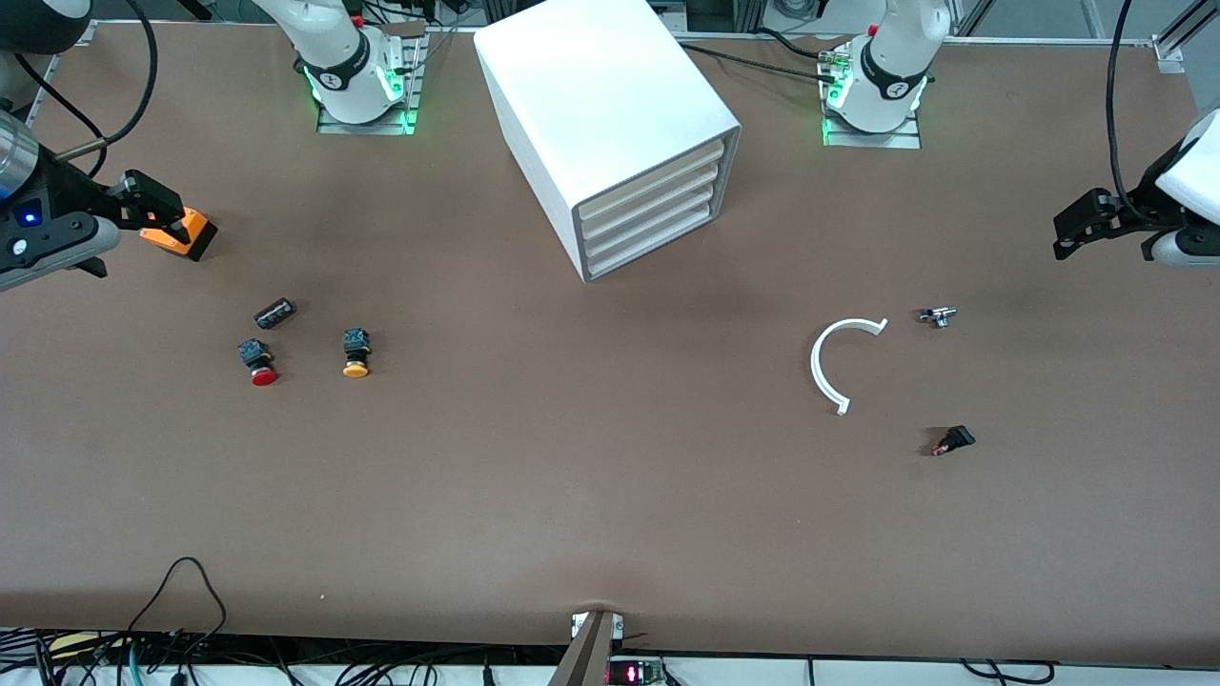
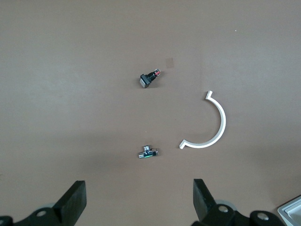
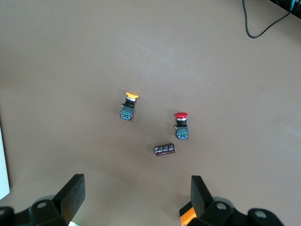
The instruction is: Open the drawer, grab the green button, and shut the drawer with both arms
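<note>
Nothing done yet. All four drawers (image 1: 648,205) shut in the cabinet (image 1: 600,105) at the table's robot-side edge. Green button not visible, presumably inside. Left hand (image 1: 1082,224) and right hand (image 1: 157,214) hang over opposite table ends, fingers apart, empty. Open, take, close all remain.

drawers: four shallow white tray drawers with cream fronts (image 1: 651,204), stacked one above another in the big white box cabinet (image 1: 600,90)
state: all four are pushed in, the fronts flush with the cabinet frame
cabinet place: on the brown table, between the two arm bases, turned at an angle
front: faces toward the left arm's end of the table and the front camera
green button: not visible
</note>
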Robot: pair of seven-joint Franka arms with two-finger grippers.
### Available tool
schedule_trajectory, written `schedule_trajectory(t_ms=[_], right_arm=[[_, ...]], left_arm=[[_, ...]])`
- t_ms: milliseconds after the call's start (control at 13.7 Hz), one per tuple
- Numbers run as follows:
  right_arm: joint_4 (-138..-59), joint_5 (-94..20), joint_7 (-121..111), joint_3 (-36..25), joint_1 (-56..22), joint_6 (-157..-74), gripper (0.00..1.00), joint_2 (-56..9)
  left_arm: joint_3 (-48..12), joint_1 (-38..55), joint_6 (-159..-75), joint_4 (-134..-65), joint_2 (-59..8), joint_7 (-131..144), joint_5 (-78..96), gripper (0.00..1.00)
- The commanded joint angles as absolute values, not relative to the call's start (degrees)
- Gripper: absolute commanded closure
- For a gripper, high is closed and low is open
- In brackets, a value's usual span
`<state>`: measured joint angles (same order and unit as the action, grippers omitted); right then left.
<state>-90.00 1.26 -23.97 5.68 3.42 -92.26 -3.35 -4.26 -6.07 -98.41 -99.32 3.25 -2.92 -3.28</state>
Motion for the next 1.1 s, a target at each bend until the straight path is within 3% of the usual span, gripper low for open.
schedule_trajectory(t_ms=[0,366,585,1024], right_arm=[[-89.82,1.85,-23.64,6.59,4.22,-92.37,0.0,-3.25],[-89.82,1.85,-23.64,6.59,4.22,-92.37,0.0,-3.25],[-89.82,1.85,-23.64,6.59,4.22,-92.37,0.0,-3.25],[-89.82,1.76,-23.64,6.59,4.22,-92.46,0.0,-3.25]], left_arm=[[-3.52,-5.71,-97.91,-100.1,3.78,-5.96,-1.33,0.0],[-5.27,-5.36,-96.34,-99.67,1.76,-6.59,1.04,0.0],[-6.24,-5.27,-93.52,-99.93,-2.53,-6.94,7.01,0.0],[-14.05,-5.27,-91.41,-99.32,-12.81,-8.96,15.2,0.0]])
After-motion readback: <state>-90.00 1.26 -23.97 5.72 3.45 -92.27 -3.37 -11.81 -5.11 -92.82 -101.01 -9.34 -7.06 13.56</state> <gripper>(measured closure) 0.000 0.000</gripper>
